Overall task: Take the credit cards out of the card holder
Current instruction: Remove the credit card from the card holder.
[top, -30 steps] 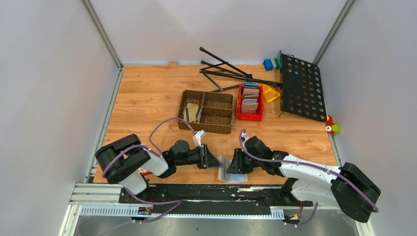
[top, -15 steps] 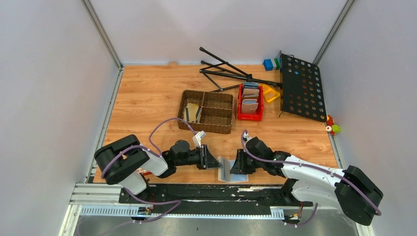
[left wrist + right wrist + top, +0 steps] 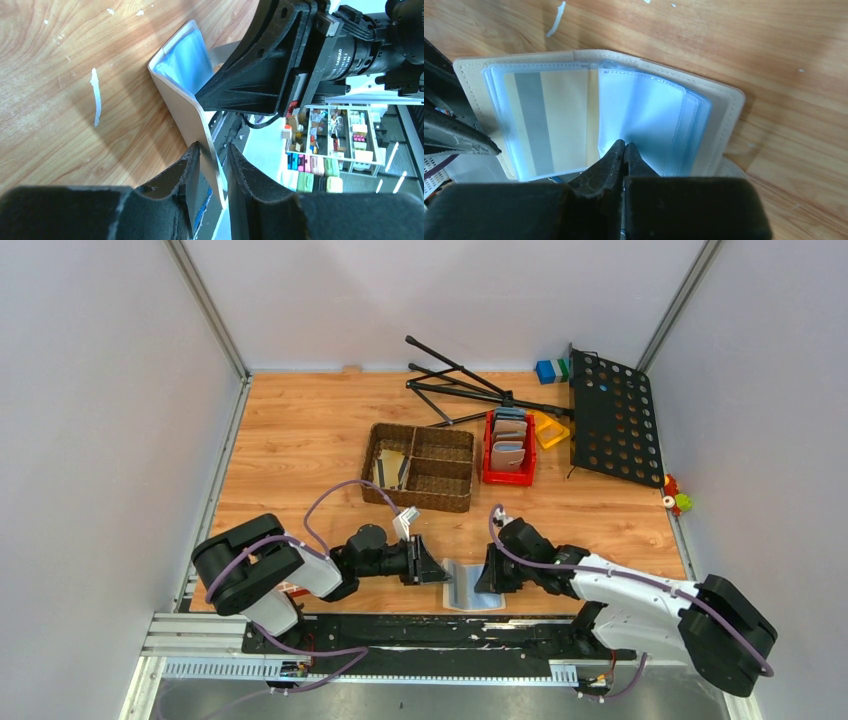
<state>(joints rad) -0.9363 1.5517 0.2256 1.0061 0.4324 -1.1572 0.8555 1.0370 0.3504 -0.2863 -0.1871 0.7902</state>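
The beige card holder (image 3: 462,588) lies open at the table's near edge between both arms. My left gripper (image 3: 440,575) is shut on its left cover (image 3: 185,110), holding that cover raised; the jaws (image 3: 214,146) straddle the cover's edge. My right gripper (image 3: 484,578) is shut, its tips (image 3: 624,144) pinched on the bottom edge of a pale blue sleeve (image 3: 644,115). A tan-gold credit card with a grey stripe (image 3: 549,120) sits inside the left sleeve. The beige rim (image 3: 724,110) frames the sleeves. Other cards are hidden.
A brown woven basket (image 3: 418,466) stands behind the arms with cards lying in its left compartment (image 3: 390,470). A red bin (image 3: 509,448) holds other wallets. A black folded stand (image 3: 470,385) and perforated black plate (image 3: 615,415) lie at the back right.
My right gripper has shifted slightly right and away from the left gripper along the open holder. The left arm has stayed put, holding the cover.
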